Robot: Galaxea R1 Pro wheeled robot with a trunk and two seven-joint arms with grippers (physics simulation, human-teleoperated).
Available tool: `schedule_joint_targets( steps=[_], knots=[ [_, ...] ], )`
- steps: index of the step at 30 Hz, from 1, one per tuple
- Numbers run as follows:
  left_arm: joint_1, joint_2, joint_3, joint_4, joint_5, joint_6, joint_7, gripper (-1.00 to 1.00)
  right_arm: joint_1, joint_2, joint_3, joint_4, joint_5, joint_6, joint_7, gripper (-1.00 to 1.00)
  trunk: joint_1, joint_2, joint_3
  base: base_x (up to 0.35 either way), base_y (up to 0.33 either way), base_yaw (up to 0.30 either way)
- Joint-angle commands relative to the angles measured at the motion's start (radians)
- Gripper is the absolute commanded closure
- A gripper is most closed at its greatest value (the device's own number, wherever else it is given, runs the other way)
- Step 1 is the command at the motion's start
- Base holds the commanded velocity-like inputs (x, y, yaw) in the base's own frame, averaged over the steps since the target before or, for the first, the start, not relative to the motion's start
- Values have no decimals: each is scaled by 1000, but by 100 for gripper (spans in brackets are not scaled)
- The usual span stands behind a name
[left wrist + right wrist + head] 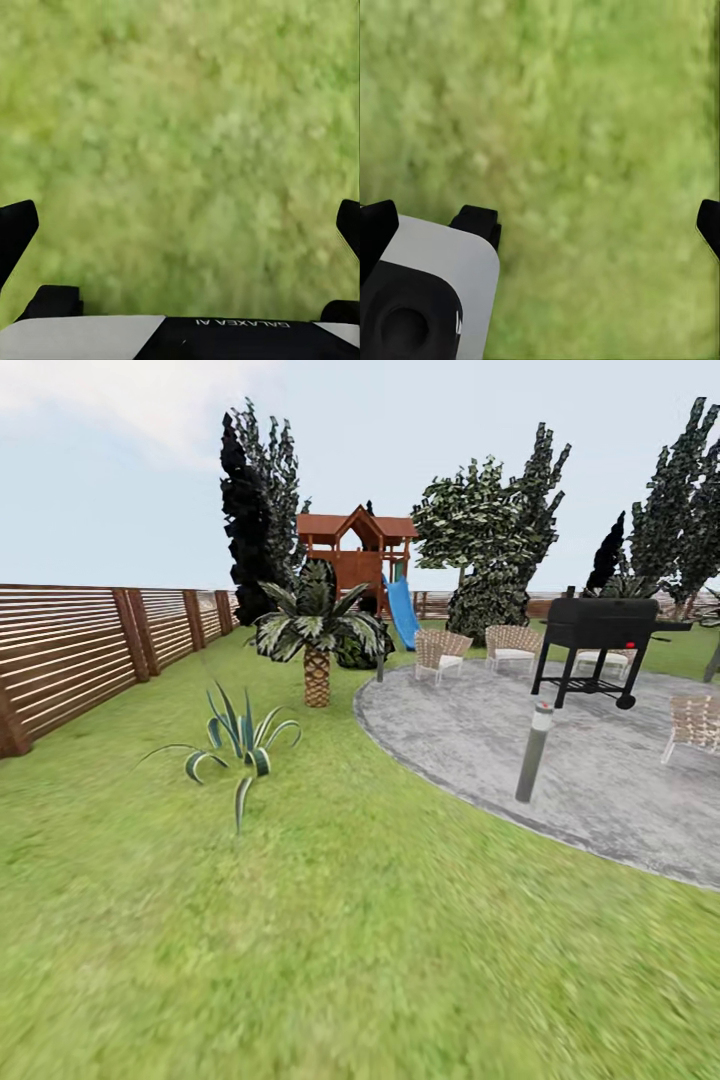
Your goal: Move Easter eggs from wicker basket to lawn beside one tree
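While both grippers hang spread and empty over lawn (330, 920), no basket visible; bearing to eggs unknown.

Green lawn (350, 920), grey patio (600, 770), brown slatted fence (70, 650), blue slide (402, 612).

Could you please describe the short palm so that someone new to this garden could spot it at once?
Start at the wooden playset with the blue slide at the far end of the lawn. The palm stands on the grass just in front of it, left of the grey patio. Unlike the dark tall trees behind, it is short, with a scaly trunk.
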Motion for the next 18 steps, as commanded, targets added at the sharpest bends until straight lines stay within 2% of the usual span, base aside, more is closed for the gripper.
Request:
schedule_joint_targets(
  steps=[1, 18],
  knots=[
    [0, 0, -2, -1, 10, 0, 0, -100, 0, -1, 3, -2, 8, 5, 1, -100, 1, 0, -1, 323, -4, -11],
    [0, 0, -2, 0, 11, 0, 0, -100, 0, 0, 4, -1, 10, 3, 1, -100, 1, 0, -1, 334, 11, -2]
  ],
)
